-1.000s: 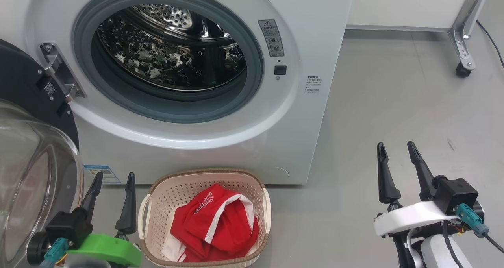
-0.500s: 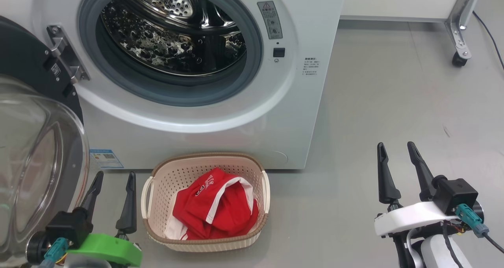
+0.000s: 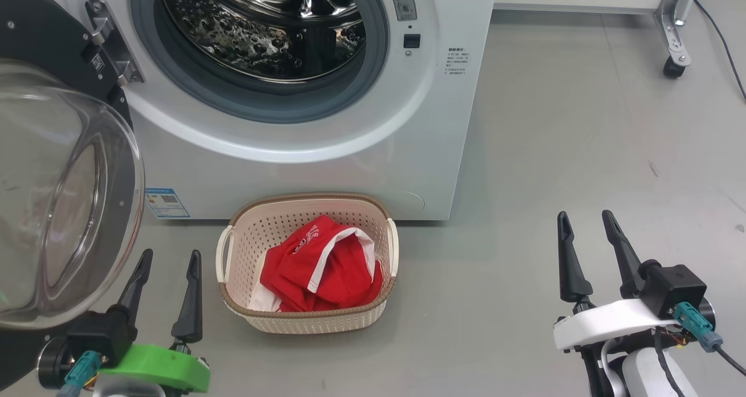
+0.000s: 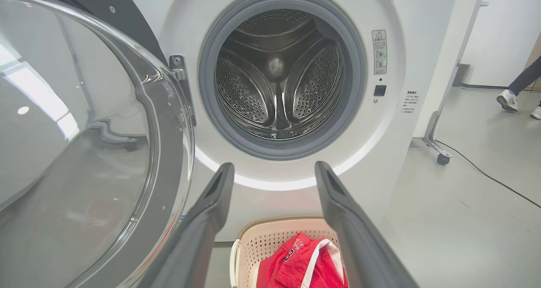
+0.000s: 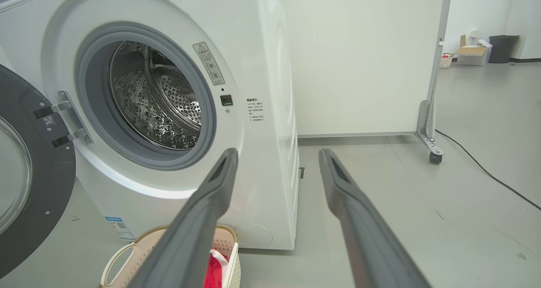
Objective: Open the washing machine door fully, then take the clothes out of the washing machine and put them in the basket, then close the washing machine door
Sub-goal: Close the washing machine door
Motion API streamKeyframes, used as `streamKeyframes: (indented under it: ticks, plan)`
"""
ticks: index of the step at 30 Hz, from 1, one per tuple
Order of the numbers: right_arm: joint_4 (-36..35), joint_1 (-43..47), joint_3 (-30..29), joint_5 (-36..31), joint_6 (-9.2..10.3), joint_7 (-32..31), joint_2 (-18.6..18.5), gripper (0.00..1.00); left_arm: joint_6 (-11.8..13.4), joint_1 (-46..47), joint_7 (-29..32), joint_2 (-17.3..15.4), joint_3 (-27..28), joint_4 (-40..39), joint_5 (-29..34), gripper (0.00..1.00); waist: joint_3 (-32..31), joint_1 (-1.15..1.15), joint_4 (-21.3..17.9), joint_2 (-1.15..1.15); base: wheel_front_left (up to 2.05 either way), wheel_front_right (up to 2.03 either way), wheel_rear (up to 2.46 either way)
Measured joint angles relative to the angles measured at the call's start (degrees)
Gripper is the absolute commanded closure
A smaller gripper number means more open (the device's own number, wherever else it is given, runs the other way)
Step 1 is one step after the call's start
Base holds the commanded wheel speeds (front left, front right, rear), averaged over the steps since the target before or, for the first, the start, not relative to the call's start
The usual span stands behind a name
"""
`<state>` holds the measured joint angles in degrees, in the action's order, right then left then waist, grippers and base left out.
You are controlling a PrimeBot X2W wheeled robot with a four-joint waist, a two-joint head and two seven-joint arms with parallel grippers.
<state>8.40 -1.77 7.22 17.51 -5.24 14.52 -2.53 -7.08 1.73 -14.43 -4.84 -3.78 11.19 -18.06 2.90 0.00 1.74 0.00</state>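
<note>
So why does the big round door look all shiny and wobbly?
Left wrist view: the washing machine door has bulging clear glass that mirrors room lights as pale streaks and bends what lies behind it. Head view: the same glass looks milky with glare, and the steel drum sparkles with little highlights. Right wrist view: the right gripper, close to the lens, looks huge and soft-edged.

both jaws spread wide, empty

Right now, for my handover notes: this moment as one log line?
door: open | drum: looks empty | clothes: in basket | left gripper: open, free | right gripper: open, free | pending: close door
</note>
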Motion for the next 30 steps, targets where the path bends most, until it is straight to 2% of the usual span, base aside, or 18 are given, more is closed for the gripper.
streamKeyframes:
  ticks: [15, 30]
  plan:
    - [0.16, -0.01, 0.23, 0.09, 0.01, 0.0, 0.0, 0.0, 0.0, 0.0, 0.0, 0.01, -0.01, -0.31, 0.01, 0.0, -0.02, 0.0, 0.04, 0.0, -0.57, 0.57, 0.0]
    - [0.27, -0.02, 0.52, 0.38, 0.02, 0.0, 0.01, 0.0, 0.0, -0.04, -0.01, -0.01, -0.44, -0.48, 0.59, 0.0, -0.26, 0.0, 0.02, 0.0, -0.05, 0.05, 0.0]
